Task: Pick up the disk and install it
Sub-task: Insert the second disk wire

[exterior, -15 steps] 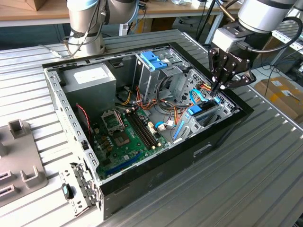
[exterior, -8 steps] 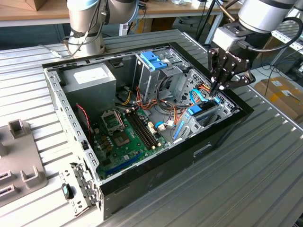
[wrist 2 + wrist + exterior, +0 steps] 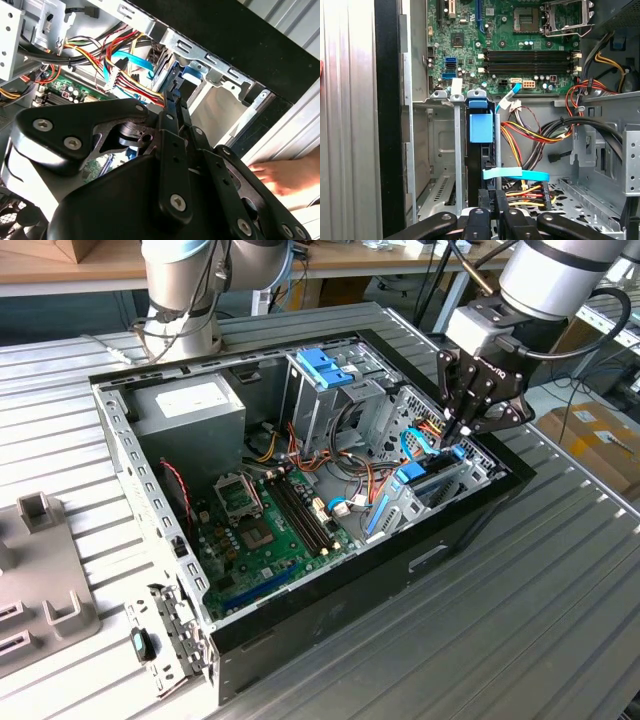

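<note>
The disk (image 3: 480, 150) stands on edge inside a slot of the metal drive bay (image 3: 442, 150) at the case's front corner. It looks dark, with a light-blue plastic rail and tab on its end (image 3: 481, 127). In the exterior view the disk (image 3: 432, 478) sits low in the bay at that view's right. My gripper (image 3: 455, 435) hangs right above it, fingers shut together, tips at the disk's blue end. In both wrist views the black fingers (image 3: 172, 107) (image 3: 487, 202) line up with the disk's edge. The disk (image 3: 186, 75) shows just past the fingertips.
The open computer case (image 3: 330, 595) lies on a ribbed metal table. Inside are a green motherboard (image 3: 265, 525), a grey power supply (image 3: 190, 405), a drive cage with a blue bracket (image 3: 325, 368) and bundles of coloured cables (image 3: 530, 132). A person's hand (image 3: 287, 175) rests outside the case wall.
</note>
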Available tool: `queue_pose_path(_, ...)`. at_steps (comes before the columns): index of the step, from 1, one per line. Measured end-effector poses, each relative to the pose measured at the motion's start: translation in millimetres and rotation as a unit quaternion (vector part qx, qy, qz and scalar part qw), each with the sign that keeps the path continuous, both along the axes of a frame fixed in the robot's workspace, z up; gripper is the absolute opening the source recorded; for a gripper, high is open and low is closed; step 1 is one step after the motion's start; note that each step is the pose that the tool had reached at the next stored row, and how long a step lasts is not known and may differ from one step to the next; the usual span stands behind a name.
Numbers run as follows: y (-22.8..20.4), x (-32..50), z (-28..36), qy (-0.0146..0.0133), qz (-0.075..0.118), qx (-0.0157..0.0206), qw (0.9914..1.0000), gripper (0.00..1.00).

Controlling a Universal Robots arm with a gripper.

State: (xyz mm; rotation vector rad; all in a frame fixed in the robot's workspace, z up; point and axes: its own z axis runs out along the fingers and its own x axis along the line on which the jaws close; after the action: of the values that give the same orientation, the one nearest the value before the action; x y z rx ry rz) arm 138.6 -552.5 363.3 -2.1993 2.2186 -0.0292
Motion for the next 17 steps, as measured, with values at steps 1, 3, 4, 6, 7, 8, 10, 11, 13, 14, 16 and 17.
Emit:
queue_pose_path(1,0.0,0.0,0.0,0.0,0.0,0.0,1.0,0.16)
queue_pose_path(3,0.0,0.0,0.0,0.0,0.0,0.0,1.0,0.16)
queue_pose_path(4,0.0,0.0,-0.1,0.0,0.0,0.0001,1.0,0.16)
queue_pose_path(6,0.0,0.0,-0.8,0.0,0.0,0.0003,1.0,0.16)
queue_pose_path(7,0.0,0.0,-1.2,0.0,0.0,0.0,1.0,0.16)
queue_pose_path(8,0.0,0.0,-1.4,0.0,0.0,0.0,1.0,0.16)
queue_pose_path(10,0.1,0.0,-2.1,0.0,0.0,0.0001,1.0,0.16)
queue_pose_path(11,0.1,0.0,-2.2,0.0,0.0,0.0,1.0,0.16)
queue_pose_path(13,0.2,0.0,-2.4,0.0,0.0,0.0,1.0,0.16)
queue_pose_path(14,0.2,0.0,-2.5,0.0,0.0,0.0,1.0,0.16)
queue_pose_path(16,0.2,0.0,-4.3,0.0,0.0,0.0002,1.0,0.16)
queue_pose_path(17,0.2,0.0,-4.4,0.0,0.0,0.0,1.0,0.16)
